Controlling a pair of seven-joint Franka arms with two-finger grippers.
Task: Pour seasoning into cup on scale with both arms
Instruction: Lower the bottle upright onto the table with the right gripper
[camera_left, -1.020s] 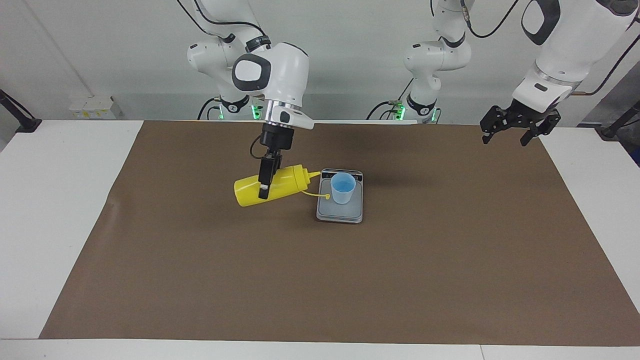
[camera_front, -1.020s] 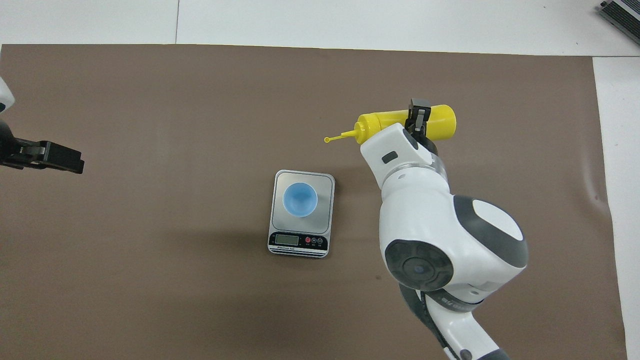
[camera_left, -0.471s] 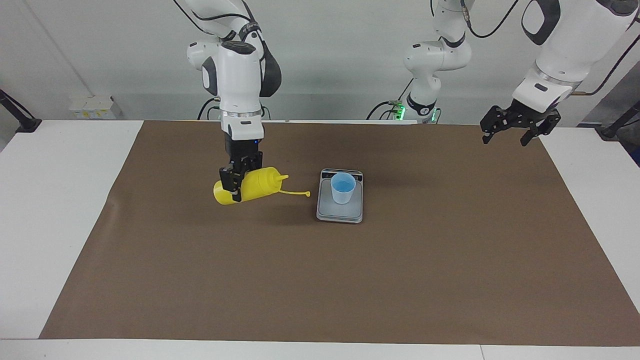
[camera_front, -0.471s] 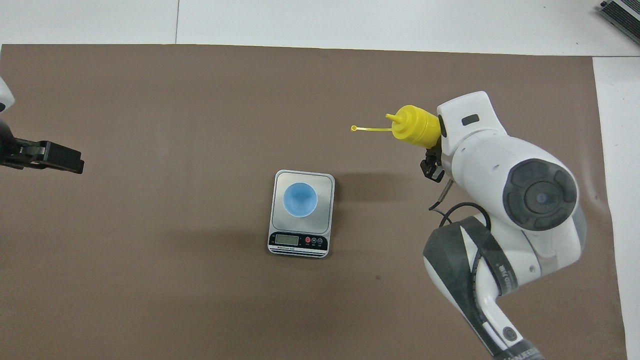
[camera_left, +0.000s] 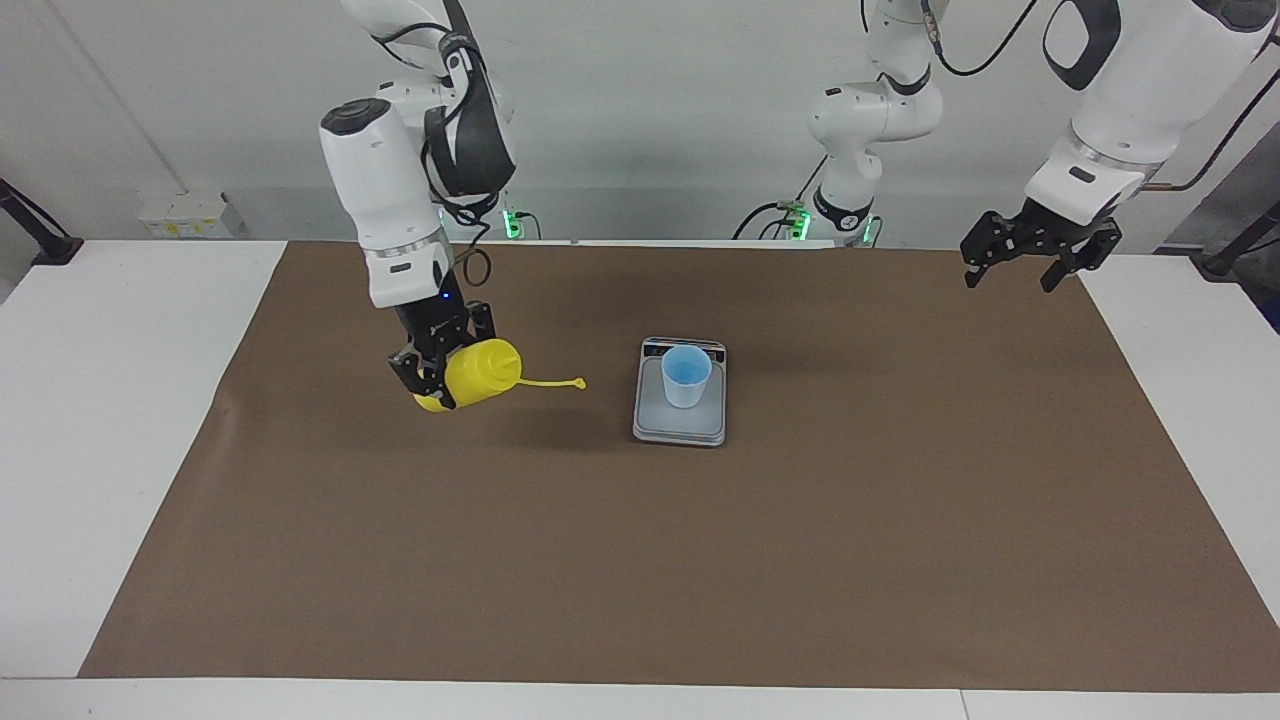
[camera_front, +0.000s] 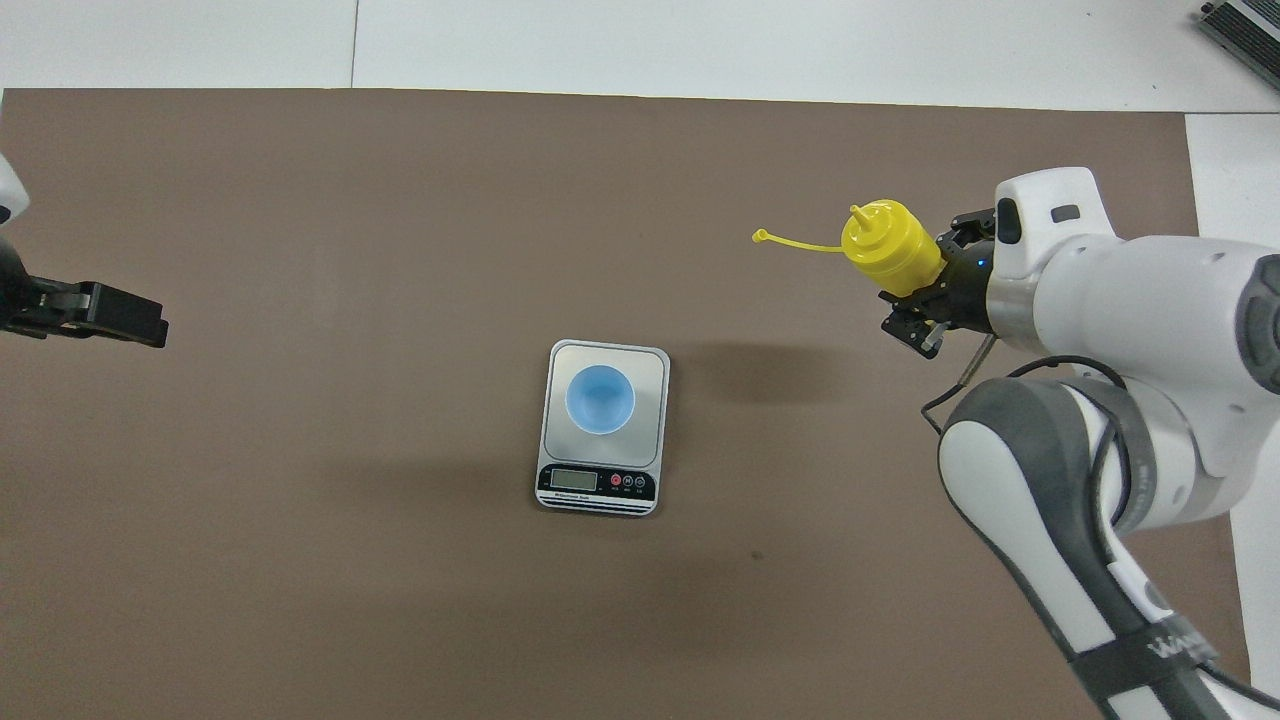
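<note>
Seasoning bottle (camera_left: 478, 372), clamped in the right gripper (camera_left: 437, 373), has swung away from the scale (camera_left: 680, 420) toward the right arm's end, nozzle tilted up over the brown mat (camera_left: 700, 560). Left gripper (camera_left: 1038, 250) waits, jaws spread. Overhead alone shows the scale's display, nearer the robots than the cup (camera_left: 686, 376).

Brown mat (camera_left: 700, 560) covering white table (camera_left: 100, 400), white wall box (camera_left: 185, 215)
</note>
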